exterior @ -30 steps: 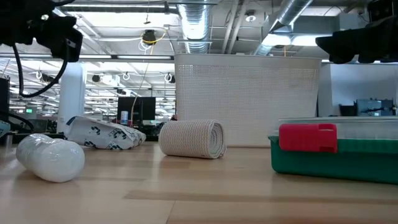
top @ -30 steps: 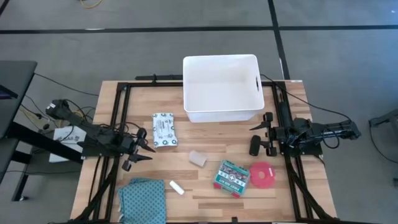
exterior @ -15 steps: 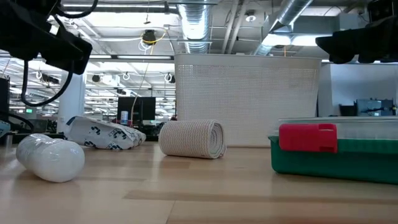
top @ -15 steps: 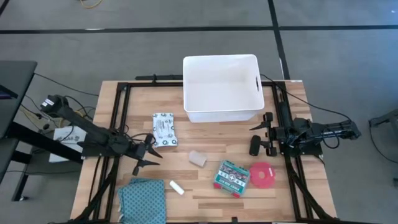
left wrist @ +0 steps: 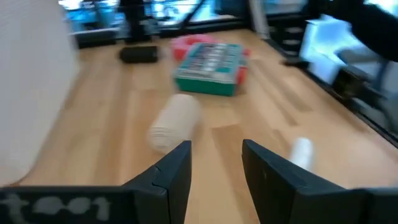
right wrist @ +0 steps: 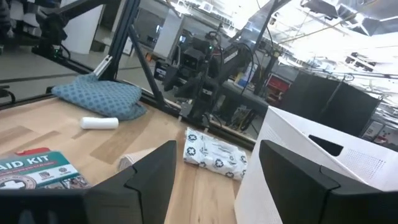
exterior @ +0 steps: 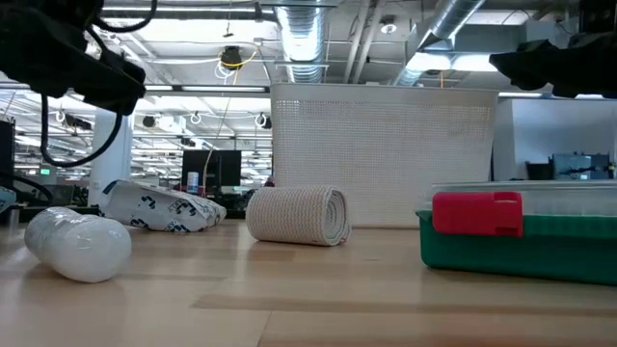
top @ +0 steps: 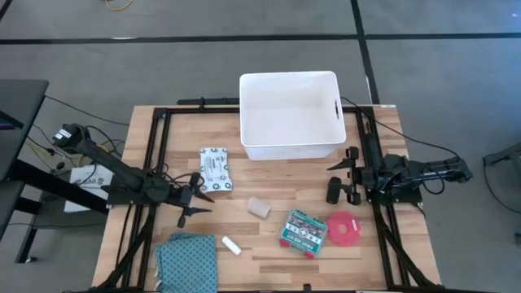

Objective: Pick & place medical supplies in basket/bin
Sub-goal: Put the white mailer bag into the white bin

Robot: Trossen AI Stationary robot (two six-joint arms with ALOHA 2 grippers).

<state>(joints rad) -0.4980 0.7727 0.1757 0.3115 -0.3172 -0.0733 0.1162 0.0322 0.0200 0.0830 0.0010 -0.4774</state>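
Supplies lie scattered over the wooden tabletop [top: 163, 138], none of them in the white bin [top: 289, 114], which stands at the far middle edge with a slot handle in its right side. The flat white patterned packet [top: 214, 170] lies just left of the bin's front left corner. Nearer the middle sits the beige bandage roll [top: 259, 207], and right of it, toward the front, the green-and-red first aid kit [top: 303, 231] with the pink-red disc [top: 343, 229] touching its right edge. A small white roll [top: 232, 245] lies near the front, just beside a folded teal cloth [top: 186, 260] at the front left corner. A small black piece [top: 333, 191] rests on the right side, close to the right arm.

The left pincer [top: 198, 200] hovers over the left part of the tabletop, just in front of the patterned packet, its fingers partly open and holding nothing. In its wrist view the bandage roll [left wrist: 173, 122] lies beyond the left fingertip, with the kit [left wrist: 209, 61] farther off.

The right pincer [top: 343, 176] waits at the right edge, beside the black piece, its fingers [right wrist: 149, 168] apart and empty.
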